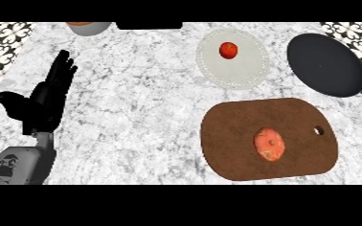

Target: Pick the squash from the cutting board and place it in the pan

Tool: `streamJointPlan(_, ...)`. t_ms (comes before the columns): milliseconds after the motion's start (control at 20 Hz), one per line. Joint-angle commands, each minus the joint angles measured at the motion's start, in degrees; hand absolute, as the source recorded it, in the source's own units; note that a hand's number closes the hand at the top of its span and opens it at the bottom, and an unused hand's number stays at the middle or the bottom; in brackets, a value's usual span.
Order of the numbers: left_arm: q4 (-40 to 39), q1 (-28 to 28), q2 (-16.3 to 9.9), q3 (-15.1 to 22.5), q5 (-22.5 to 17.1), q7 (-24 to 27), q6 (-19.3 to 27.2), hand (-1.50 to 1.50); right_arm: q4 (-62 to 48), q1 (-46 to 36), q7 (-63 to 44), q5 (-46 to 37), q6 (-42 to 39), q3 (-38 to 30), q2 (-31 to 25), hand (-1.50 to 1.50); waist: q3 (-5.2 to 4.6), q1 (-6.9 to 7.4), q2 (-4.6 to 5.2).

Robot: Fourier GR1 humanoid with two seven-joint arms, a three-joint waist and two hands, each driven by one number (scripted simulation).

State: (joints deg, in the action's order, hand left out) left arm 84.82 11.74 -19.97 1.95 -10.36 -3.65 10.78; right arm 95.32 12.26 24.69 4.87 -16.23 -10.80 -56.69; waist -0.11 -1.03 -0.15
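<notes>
An orange squash point(269, 144) lies near the middle of the brown cutting board point(233, 124) at the lower right of the counter. The dark round pan point(325, 70) sits beyond the board at the far right edge, with nothing in it. My left hand point(44, 100) stands at the left side of the view, fingers straight and pointing up, open and holding nothing, far from the board. My right hand does not show.
A white plate point(244, 74) with a red tomato point(228, 50) sits behind the board, left of the pan. A grey bowl point(89, 27) and a black object point(149, 25) sit at the counter's far edge.
</notes>
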Motion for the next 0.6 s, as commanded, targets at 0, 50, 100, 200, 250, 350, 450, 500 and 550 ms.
streamJointPlan(0,-0.57,-0.15,1.28,0.62,1.88,0.0,0.71,0.0,9.33,0.26,-10.93,1.99,-3.02,-3.62,-2.97,-1.5,0.02,0.23,-0.03)
streamJointPlan(50,-0.49,-0.56,2.36,1.06,2.49,2.38,1.0,0.0,9.46,-3.8,-13.52,2.87,-3.05,-3.72,-3.46,-1.5,0.02,0.71,0.05)
streamJointPlan(100,-1.61,2.37,1.68,-0.32,1.05,-0.81,-0.51,0.0,7.93,-4.46,-11.39,-2.07,-1.64,-1.93,-0.74,-1.5,0.08,0.82,0.13)
streamJointPlan(200,-4.66,0.8,3.56,0.81,2.73,3.44,-0.07,0.0,10.53,-8.75,-18.07,-2.84,-0.73,1.29,-0.72,-1.5,0.06,1.35,0.29)
streamJointPlan(250,-1.33,-1.38,3.75,1.31,3.64,2.85,0.31,0.0,13.09,-6.57,-18.5,-2.98,-2.01,-1.1,0.37,-1.5,0.08,0.98,0.1)
streamJointPlan(350,-5.78,2.75,4.3,-0.47,3.51,3.04,-0.54,0.0,12.87,-8.47,-20.67,-2.84,-4.98,-1.07,2.17,-1.5,0.09,0.86,0.17)
streamJointPlan(450,-3.11,0.07,1.73,-1.84,1.52,3.48,-3.66,0.0,16.19,-10.69,-25.15,-0.75,-5.44,2.8,3.3,-1.5,0.07,1.28,0.16)
streamJointPlan(500,0.72,-0.8,5.43,1.83,4.68,0.02,1.18,0.0,18.84,-8.33,-24.97,-1.71,-5.52,3.3,4.85,-1.5,0.1,1.06,0.05)
streamJointPlan(550,-5.1,2.52,3.26,-2.46,2.52,3.02,-1.68,0.0,18.31,-8.56,-25.4,2.11,-9.83,-0.04,2.81,-1.5,0.08,0.68,0.11)
